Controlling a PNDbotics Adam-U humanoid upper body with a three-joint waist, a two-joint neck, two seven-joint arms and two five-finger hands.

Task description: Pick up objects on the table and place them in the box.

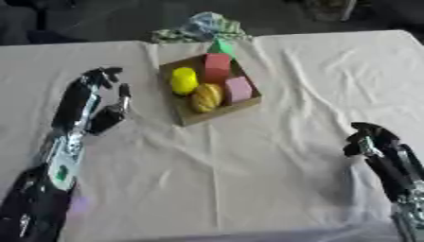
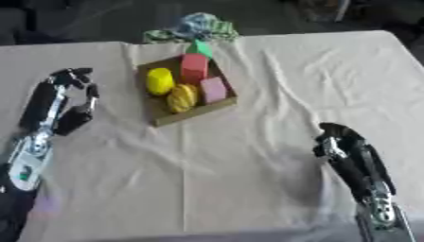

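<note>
A shallow cardboard box (image 1: 189, 117) sits at the table's middle back. Inside it lie a yellow round object (image 1: 184, 80), an orange-yellow lumpy object (image 1: 206, 97), a red block (image 1: 217, 67) and a pink block (image 1: 238, 89). A green block (image 1: 220, 47) leans at the box's far edge. My left hand (image 1: 98, 101) hovers to the left of the box, fingers relaxed and holding nothing. My right hand (image 1: 372, 142) is low at the right, away from the box, fingers curled downward with nothing in them.
A crumpled green and blue cloth (image 1: 201, 27) lies at the table's far edge behind the box. The white tablecloth (image 1: 273, 156) is wrinkled. A faint purple patch (image 1: 79, 204) shows by my left forearm.
</note>
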